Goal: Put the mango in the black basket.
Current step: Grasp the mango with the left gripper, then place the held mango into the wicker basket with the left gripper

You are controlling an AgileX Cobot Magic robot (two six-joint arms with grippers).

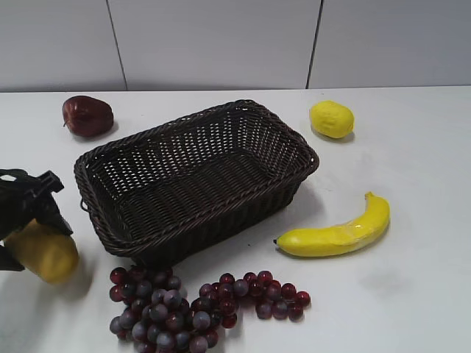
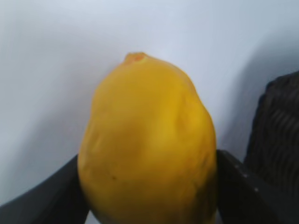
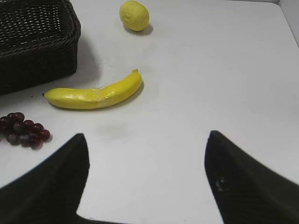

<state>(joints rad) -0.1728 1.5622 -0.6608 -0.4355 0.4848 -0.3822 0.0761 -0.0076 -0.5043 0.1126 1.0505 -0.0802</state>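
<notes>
The mango [image 1: 45,251] is a large golden-yellow fruit at the far left of the exterior view, just left of the black basket [image 1: 195,180]. My left gripper [image 1: 33,220] is shut on it. In the left wrist view the mango [image 2: 147,144] fills the space between both dark fingers, and the basket's wall [image 2: 275,135] shows at the right edge. Whether the mango touches the table I cannot tell. My right gripper [image 3: 145,175] is open and empty above bare table; it is out of the exterior view.
A banana [image 1: 338,234] lies right of the basket and a lemon [image 1: 331,119] at the back right. A dark red apple [image 1: 87,115] sits at the back left. A bunch of purple grapes [image 1: 195,305] lies in front of the basket.
</notes>
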